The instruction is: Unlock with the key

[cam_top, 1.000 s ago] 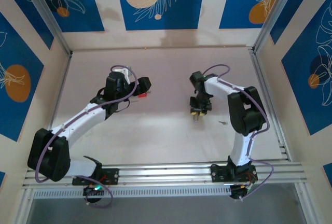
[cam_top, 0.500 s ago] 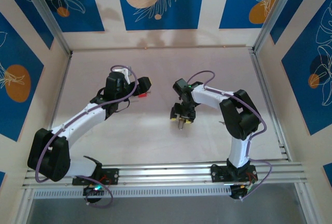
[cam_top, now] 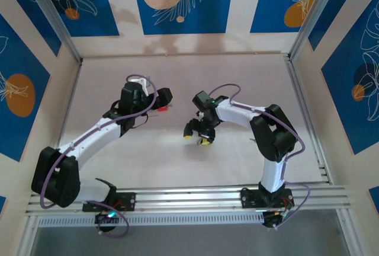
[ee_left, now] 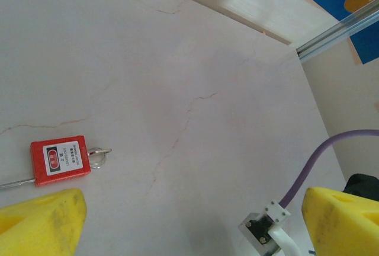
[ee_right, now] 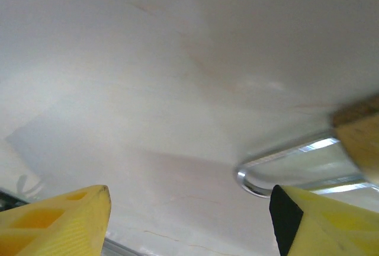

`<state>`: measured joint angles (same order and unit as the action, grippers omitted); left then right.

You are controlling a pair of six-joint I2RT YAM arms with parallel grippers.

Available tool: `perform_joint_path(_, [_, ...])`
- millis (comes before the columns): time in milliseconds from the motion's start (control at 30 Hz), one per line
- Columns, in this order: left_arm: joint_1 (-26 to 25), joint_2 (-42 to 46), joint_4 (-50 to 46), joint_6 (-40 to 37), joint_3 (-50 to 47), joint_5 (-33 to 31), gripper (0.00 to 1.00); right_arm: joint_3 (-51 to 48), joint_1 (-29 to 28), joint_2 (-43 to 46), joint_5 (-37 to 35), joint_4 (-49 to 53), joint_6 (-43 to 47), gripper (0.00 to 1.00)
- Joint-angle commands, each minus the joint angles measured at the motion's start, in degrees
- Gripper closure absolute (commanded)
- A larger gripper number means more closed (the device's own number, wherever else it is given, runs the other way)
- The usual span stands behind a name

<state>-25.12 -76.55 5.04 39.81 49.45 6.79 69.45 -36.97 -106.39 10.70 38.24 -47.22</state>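
At the near edge a ribbed metal rail [cam_top: 189, 198] is carrying the bases of the two arms, and both arms are reaching out over the pale, veined table [cam_top: 177, 167]. The right hand [cam_top: 196, 138] is hanging nearest, over a brass padlock near the middle, with its two yellow fingers [ee_right: 56, 220] standing partway apart and nothing held between them. In its wrist view the surface is coming out blurred, with a bright metal edge off to one side. A little farther out and to the left, the left hand [ee_left: 192, 211] is hovering with its two yellow fingers [ee_left: 38, 220] spread wide, gripping nothing. A purple cable [ee_left: 325, 161] and a small grey connector [ee_left: 263, 229] are showing beside its other finger. Just beyond the finger on the left of that view, one red padlock [ee_left: 60, 161] is lying flat on the table. The one key [ee_left: 98, 157] is showing as a small wire ring with a short metal stub, touching the padlock's end. Whether its blade is sitting in the lock I cannot tell. The key is lying ahead of the left hand, off to one side of the gap between the fingers, with bare table between them. It is lying well apart from the right hand. Farthest off, blue leaf-patterned wall panels [cam_top: 177, 1] are closing in the table.
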Motion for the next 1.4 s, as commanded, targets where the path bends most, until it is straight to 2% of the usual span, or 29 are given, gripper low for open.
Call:
perform_joint_path(0, [-0.2,0.7,-0.3,-1.6,1.7,-0.8,0.07,3.1,0.2,-1.1,3.9,-2.1,-1.5,0.28])
perform_joint_path(167, [-0.1,0.5,-0.3,-1.7,1.6,-0.8,0.07,6.7,1.0,-3.4,3.6,-1.1,0.3,0.29])
perform_joint_path(267, [-0.1,0.5,-0.4,-1.8,1.6,-0.9,0.07,8.2,1.9,-2.0,-2.3,3.4,3.0,0.29])
perform_joint_path(367, [-0.2,0.4,-0.3,-1.7,1.7,-0.7,0.07,7.2,5.4,0.0,-6.5,6.1,6.9,0.27])
perform_joint_path(467, [-0.2,0.0,-0.1,-1.4,1.8,-0.1,0.07,7.2,8.4,-1.1,-3.4,6.7,12.9,0.26])
perform_joint_path(600, [-0.2,-0.6,-0.1,-1.3,1.8,0.1,0.07,9.5,8.4,-3.6,-1.2,7.0,18.6,0.26])
perform_joint_path(900, [-0.1,-0.9,-0.3,-1.5,1.9,0.0,0.07,13.4,8.4,-10.5,-0.9,8.5,21.8,0.27])
perform_joint_path(1367, [-0.2,-0.6,-0.4,-1.7,2.1,0.2,0.07,1.7,9.2,-1.6,-0.7,7.4,19.5,0.29])
